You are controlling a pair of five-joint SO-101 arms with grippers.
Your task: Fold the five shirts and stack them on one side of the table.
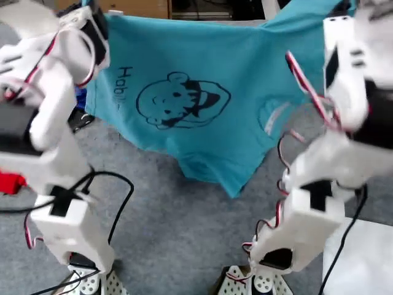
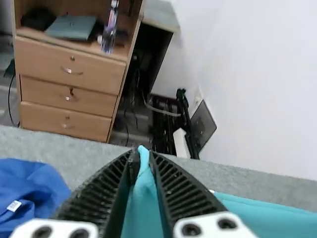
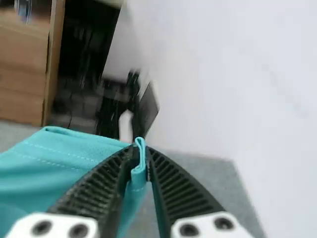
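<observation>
A teal shirt (image 1: 202, 92) hangs spread between the two arms, its upper corners drawn up to the left gripper (image 1: 93, 12) on one side and the right gripper (image 1: 344, 13) on the other, where the fingers themselves are pinching the cloth. Midway between the grippers, the cloth bears a dark cartoon face (image 1: 182, 100), with dark lettering (image 1: 124, 82) on the left gripper's side of it. The hem sags below both grippers to a point above the grey table (image 1: 178, 227). A bit of blue cloth (image 1: 80, 97) shows just below the left gripper, beside the shirt's edge. Black cables (image 1: 113, 184) trail from the left arm's base across the table.
</observation>
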